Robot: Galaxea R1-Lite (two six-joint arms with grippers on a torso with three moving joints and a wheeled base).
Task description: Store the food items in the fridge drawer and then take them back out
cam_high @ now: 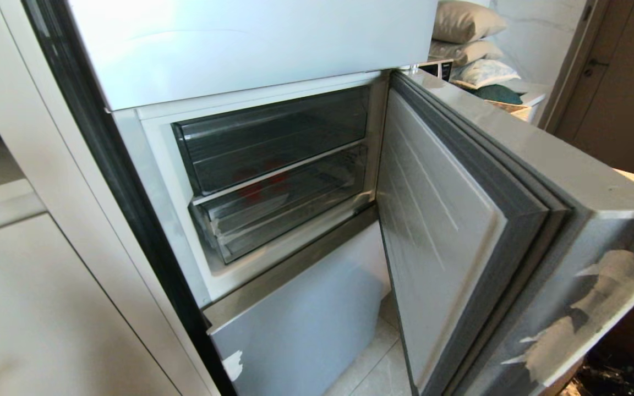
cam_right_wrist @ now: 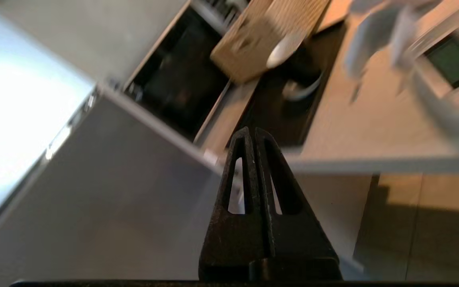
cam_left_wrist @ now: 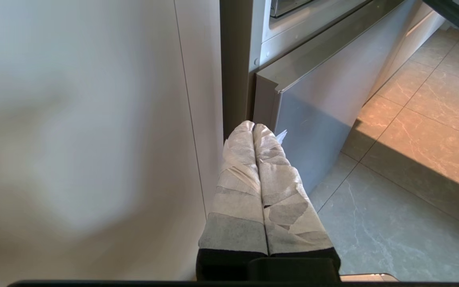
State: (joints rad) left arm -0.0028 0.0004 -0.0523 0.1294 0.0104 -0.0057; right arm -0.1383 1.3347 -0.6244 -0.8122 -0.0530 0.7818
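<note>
Fridge drawer, closed.
Clear ribbed fridge drawer [cam_high: 289, 206] sits pushed in; blurred red food items [cam_high: 256, 184] show through its front.

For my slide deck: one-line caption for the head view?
Open fridge door reveals two closed clear drawers; red food items show faintly through the fridge drawer.

Left gripper [cam_left_wrist: 253, 126] shut, both tape-wrapped fingers [cam_left_wrist: 237, 179] pressed flat together along their whole length, nothing between them. Right gripper [cam_right_wrist: 252, 131] likewise shut, black slotted fingers [cam_right_wrist: 281, 187] meeting at the tips, empty. Neither arm visible from the head.
</note>
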